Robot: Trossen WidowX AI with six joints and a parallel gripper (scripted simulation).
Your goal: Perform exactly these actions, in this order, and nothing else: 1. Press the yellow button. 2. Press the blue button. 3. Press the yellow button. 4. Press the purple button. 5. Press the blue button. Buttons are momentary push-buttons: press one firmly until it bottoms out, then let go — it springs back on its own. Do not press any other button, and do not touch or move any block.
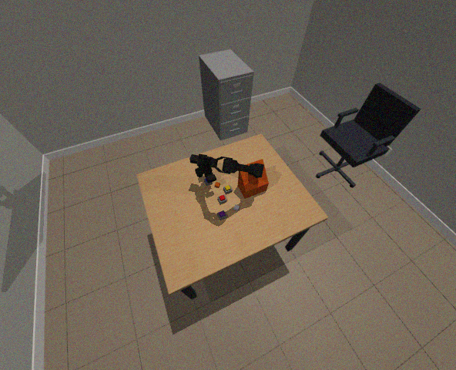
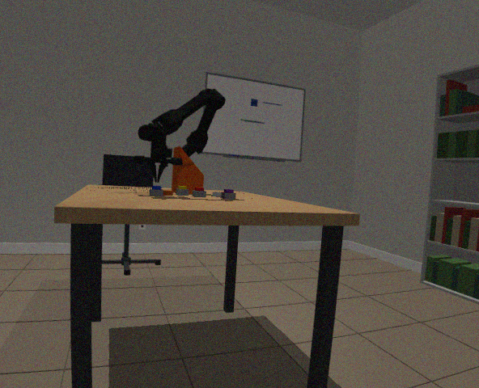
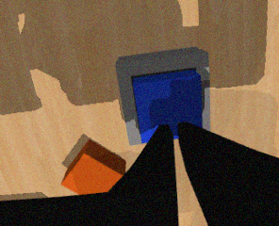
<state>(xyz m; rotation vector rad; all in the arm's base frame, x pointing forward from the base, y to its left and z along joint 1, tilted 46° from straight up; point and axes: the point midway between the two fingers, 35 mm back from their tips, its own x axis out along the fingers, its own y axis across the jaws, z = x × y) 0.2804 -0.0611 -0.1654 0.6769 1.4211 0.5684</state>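
My gripper (image 2: 157, 181) (image 3: 172, 133) is shut and empty, its fingertips pointing down a little above the blue button (image 2: 156, 188) (image 3: 177, 96). In the wrist view the tips overlap the near edge of its blue cap. The blue button is mostly hidden by the arm in the top view. The yellow button (image 1: 227, 187) (image 2: 182, 188) stands nearer the arm's base. The purple button (image 1: 222, 213) (image 2: 228, 191) stands at the other end of the group, well away from the fingers.
A red button (image 1: 222, 197) (image 2: 198, 190) stands between the yellow and purple ones. An orange block (image 1: 217, 184) (image 3: 93, 173) lies close beside the blue button. A small pale block (image 1: 236, 207) lies near the purple button. The orange arm mount (image 1: 253, 184) (image 2: 185, 173) stands behind the yellow button.
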